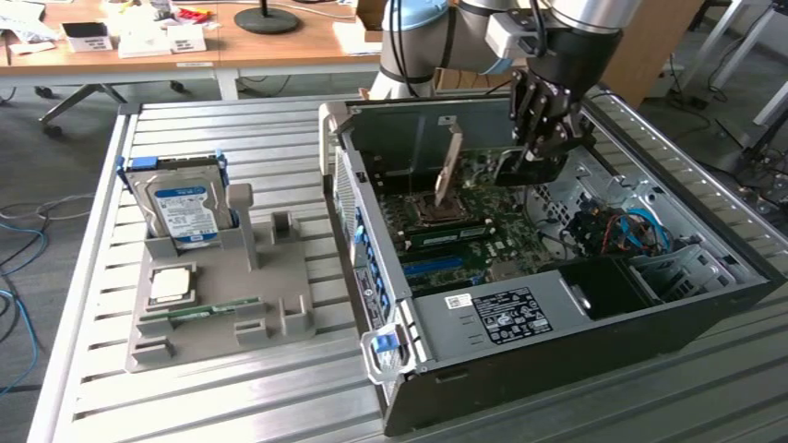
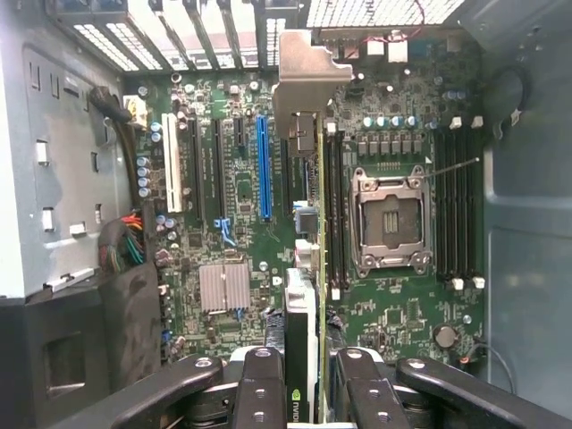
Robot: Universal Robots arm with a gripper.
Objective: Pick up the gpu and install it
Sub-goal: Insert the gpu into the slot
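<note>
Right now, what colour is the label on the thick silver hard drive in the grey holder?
Blue and white label; best in the exterior view.

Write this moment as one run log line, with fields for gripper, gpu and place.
gripper: jaws shut on gpu | place: inside pc case, above motherboard | seated: cannot tell

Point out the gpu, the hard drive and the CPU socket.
gpu (image 2: 319, 232): wrist view, on the thin edge facing the camera.
hard drive (image 1: 185, 210): exterior view, on its label.
CPU socket (image 2: 391, 219): wrist view, on its open centre.
</note>
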